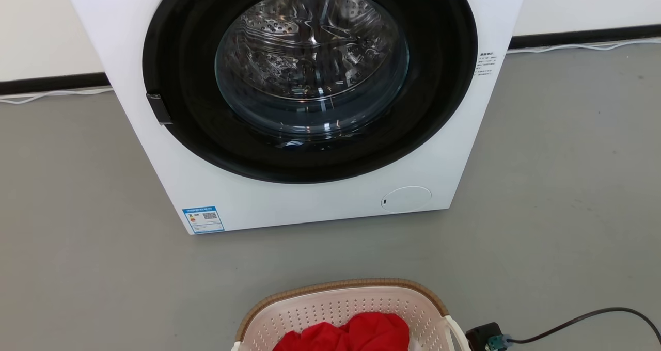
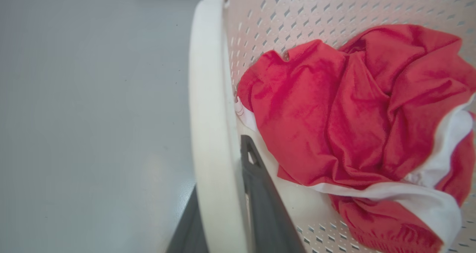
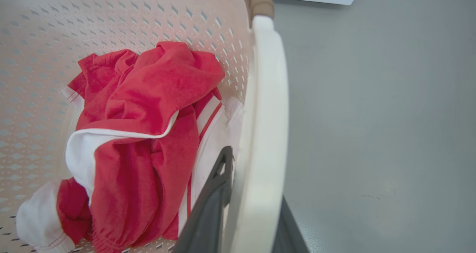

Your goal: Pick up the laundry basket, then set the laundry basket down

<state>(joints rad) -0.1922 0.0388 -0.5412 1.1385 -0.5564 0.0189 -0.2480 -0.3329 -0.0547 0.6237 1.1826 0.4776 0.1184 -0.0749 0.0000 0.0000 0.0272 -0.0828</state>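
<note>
The laundry basket (image 1: pixel 341 309) is at the near edge, in front of the washer (image 1: pixel 310 206), with red and white clothes (image 2: pixel 334 115) inside. The left jaws are clamped on its left handle (image 2: pixel 208 115), one finger inside the wall and one outside. The right jaws grip the right handle (image 3: pixel 266 115) the same way. I cannot tell whether the basket touches the grey floor (image 1: pixel 568 186).

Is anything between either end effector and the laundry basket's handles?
Nothing visible. The left end effector straddles one white loop handle of the laundry basket, the right end effector the other; the red-and-white garment lies inside.
</note>
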